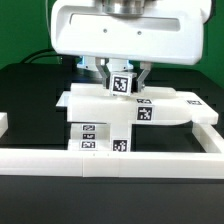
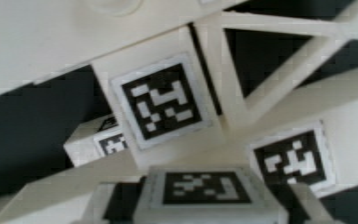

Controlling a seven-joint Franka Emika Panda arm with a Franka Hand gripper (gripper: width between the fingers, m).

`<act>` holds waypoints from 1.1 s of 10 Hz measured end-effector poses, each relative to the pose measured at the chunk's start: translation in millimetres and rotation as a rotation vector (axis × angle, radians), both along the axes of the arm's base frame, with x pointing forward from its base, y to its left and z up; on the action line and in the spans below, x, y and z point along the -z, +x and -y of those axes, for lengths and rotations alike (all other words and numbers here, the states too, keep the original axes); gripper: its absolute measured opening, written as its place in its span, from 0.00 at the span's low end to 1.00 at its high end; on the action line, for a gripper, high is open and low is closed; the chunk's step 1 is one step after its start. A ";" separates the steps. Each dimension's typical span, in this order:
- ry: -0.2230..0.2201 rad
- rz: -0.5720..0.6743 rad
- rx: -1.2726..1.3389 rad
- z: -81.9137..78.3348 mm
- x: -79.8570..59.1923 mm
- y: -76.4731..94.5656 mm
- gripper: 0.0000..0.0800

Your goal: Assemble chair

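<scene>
End effector (image 1: pixel 122 78) — two grey fingers (image 1: pixel 105 72) drop from the broad white arm housing (image 1: pixel 125 30) and pinch a small white block (image 1: pixel 122 86) from either side. The jaws stand part-way in, set against the block's flanks. The block's tagged face looks toward the exterior camera. In the wrist view, what looks like the same block (image 2: pixel 201 187) shows a tagged face, with grey finger shapes on both sides of it. Its edges are blurred.

The block hangs at the upper surface of the chair's flat slab (image 1: pixel 95 100). Touching or just above — cannot tell. The slab lies level and reaches toward the exterior view's right. It carries a tag on its front edge, just below the block and slightly to that side.

Under the slab, toward the exterior view's left, are lower tagged parts (image 1: pixel 104 135), white and blocky. Four tags show: three one above the other, one beside them.

The wrist view also shows a large tagged panel (image 2: pixel 158 100), skewed in the picture, and thin white bars (image 2: pixel 300 28) slanting over dark ground.

Further out, a low white border wall (image 1: pixel 120 165) runs across the front and turns back at the exterior view's right. The chair parts sit inside it, under the arm, on the black tabletop (image 1: pixel 35 100).
</scene>
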State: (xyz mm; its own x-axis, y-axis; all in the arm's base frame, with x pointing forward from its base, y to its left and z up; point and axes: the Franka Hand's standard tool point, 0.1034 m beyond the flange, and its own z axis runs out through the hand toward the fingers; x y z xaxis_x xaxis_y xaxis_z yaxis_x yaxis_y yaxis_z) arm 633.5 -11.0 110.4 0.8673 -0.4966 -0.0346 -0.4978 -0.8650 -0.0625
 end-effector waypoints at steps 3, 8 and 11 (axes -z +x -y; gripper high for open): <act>0.050 0.000 0.261 0.5 1.2 1.4 0.34; -0.011 0.005 0.140 0.0 -5.4 6.2 0.74; -0.014 0.016 -0.040 1.3 -4.3 5.5 0.81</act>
